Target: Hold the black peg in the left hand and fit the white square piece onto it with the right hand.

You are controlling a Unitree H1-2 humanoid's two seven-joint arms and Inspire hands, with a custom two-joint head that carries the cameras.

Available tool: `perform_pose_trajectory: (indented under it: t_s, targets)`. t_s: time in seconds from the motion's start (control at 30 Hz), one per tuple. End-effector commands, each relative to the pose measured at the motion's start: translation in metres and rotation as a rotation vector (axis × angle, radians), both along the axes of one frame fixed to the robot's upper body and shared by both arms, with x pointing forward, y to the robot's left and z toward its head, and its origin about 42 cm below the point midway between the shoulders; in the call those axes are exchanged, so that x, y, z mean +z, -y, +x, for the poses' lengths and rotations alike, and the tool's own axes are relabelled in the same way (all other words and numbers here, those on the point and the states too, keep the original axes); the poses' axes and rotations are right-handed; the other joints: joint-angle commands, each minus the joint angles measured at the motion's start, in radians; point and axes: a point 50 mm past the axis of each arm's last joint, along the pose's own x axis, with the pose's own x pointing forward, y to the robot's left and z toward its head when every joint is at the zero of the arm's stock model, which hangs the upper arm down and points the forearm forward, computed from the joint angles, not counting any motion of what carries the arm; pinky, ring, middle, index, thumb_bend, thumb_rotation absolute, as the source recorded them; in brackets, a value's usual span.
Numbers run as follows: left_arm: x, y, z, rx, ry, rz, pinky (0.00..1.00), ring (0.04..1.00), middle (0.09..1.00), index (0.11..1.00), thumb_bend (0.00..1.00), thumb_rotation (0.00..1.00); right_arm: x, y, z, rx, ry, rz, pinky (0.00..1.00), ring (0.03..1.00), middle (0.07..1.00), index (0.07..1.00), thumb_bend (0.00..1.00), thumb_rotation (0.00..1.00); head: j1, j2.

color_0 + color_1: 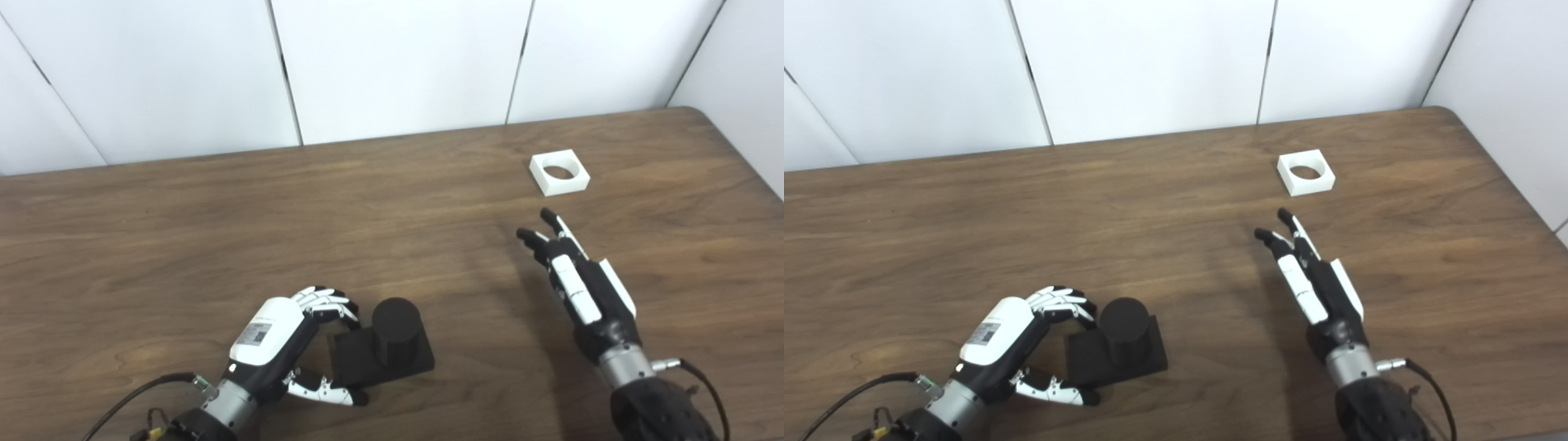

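Observation:
The black peg [395,334] is a short round post on a square black base and stands on the table near the front. My left hand [288,343] sits at the base's left side, fingers curled over its far corner and thumb along its near edge, not clearly clamped. The white square piece [559,172] with a round hole lies flat at the far right. My right hand [569,275] is open with fingers stretched out, hovering a short way in front of the white piece and holding nothing.
The wooden table [184,245] ends at a white panel wall along the back and a rounded corner at the far right [704,113]. Cables run from both wrists at the bottom edge.

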Motion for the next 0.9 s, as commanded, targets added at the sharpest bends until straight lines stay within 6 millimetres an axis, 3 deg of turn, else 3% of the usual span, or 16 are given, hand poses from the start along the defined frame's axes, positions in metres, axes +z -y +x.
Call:
perform_pose_trajectory:
  t_s: [0.0,0.1,0.2,0.33,0.5,0.63,0.8,0.87]
  targets:
    - [-0.022,0.001,-0.009,-0.014,-0.093,0.050,0.87,0.828,0.764,0.488,0.52,0.04,0.024,0.008,0.011,0.036,0.073,-0.062,1.00,0.945,0.878,0.979,0.56,0.74,0.000,0.001]
    - [-0.022,0.004,-0.009,-0.004,-0.089,0.038,0.87,0.827,0.762,0.488,0.52,0.04,0.032,0.021,0.019,0.046,0.067,-0.093,1.00,0.948,0.887,0.973,0.57,0.65,-0.010,-0.015]
    - [-0.022,0.008,-0.010,-0.001,-0.082,0.034,0.86,0.825,0.761,0.488,0.52,0.04,0.046,0.038,0.034,0.056,0.074,-0.238,0.98,0.938,0.887,0.942,0.65,0.40,-0.009,-0.026]
    - [-0.021,0.012,-0.012,0.001,-0.081,0.032,0.86,0.825,0.763,0.488,0.52,0.04,0.065,0.057,0.052,0.086,0.086,-0.399,0.95,0.915,0.882,0.911,0.74,0.28,-0.013,-0.042]
    - [-0.021,0.017,-0.013,-0.004,-0.086,0.048,0.85,0.824,0.762,0.488,0.52,0.04,0.088,0.070,0.078,0.128,0.081,-0.725,0.86,0.892,0.883,0.884,0.78,0.23,-0.033,-0.053]
    - [-0.020,0.021,-0.013,-0.006,-0.084,0.053,0.84,0.820,0.758,0.488,0.51,0.04,0.104,0.080,0.103,0.159,0.065,-0.942,0.90,0.954,0.916,0.886,0.82,0.21,-0.037,-0.059]
    - [-0.019,0.025,-0.012,-0.004,-0.080,0.049,0.84,0.815,0.756,0.488,0.52,0.04,0.121,0.088,0.128,0.153,0.068,-1.120,0.91,0.986,0.955,0.898,0.83,0.19,-0.043,-0.066]
    - [-0.019,0.025,-0.012,-0.005,-0.079,0.054,0.84,0.816,0.758,0.488,0.52,0.04,0.127,0.090,0.135,0.152,0.065,-1.157,0.96,0.998,0.975,0.908,0.84,0.17,-0.048,-0.068]
